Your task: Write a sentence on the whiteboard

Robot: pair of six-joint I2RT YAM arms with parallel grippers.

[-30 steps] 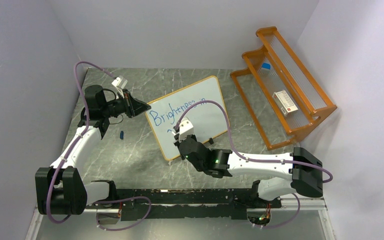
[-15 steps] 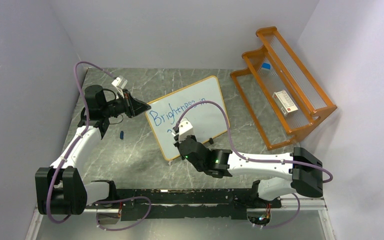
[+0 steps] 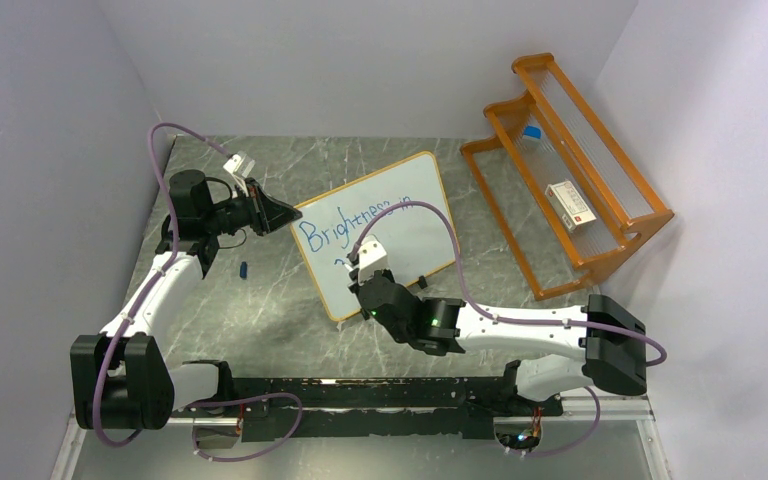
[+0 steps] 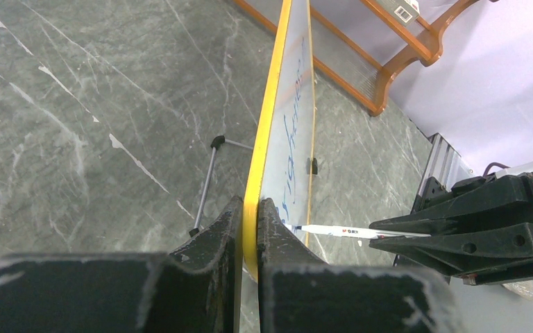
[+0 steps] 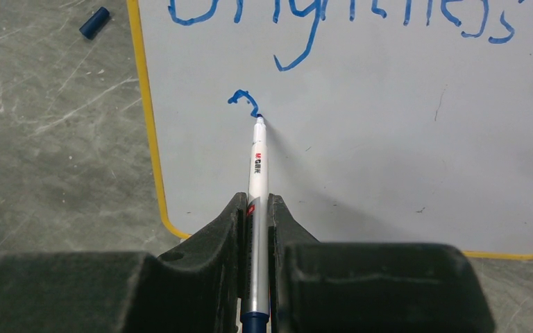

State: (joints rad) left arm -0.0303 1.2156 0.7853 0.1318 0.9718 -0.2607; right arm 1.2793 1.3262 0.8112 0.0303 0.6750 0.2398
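The whiteboard (image 3: 400, 225) stands tilted in the middle of the table, yellow-framed. Blue lettering (image 3: 355, 218) reads "Brightness in" on its top line; the sentence's second line is only a small first stroke (image 5: 244, 100). My left gripper (image 3: 285, 215) is shut on the board's left edge (image 4: 255, 201), one finger on each face. My right gripper (image 3: 365, 268) is shut on a white marker (image 5: 257, 166), whose tip touches the board just below that stroke. The marker also shows in the left wrist view (image 4: 333, 231).
A blue marker cap (image 3: 244, 269) lies on the table left of the board; it also shows in the right wrist view (image 5: 94, 21). An orange wooden rack (image 3: 565, 170) with a small box stands at the right. The board's wire stand (image 4: 208, 182) props it behind.
The right gripper with the marker has shifted very slightly along the board's lower left. The left arm and the board have not moved.
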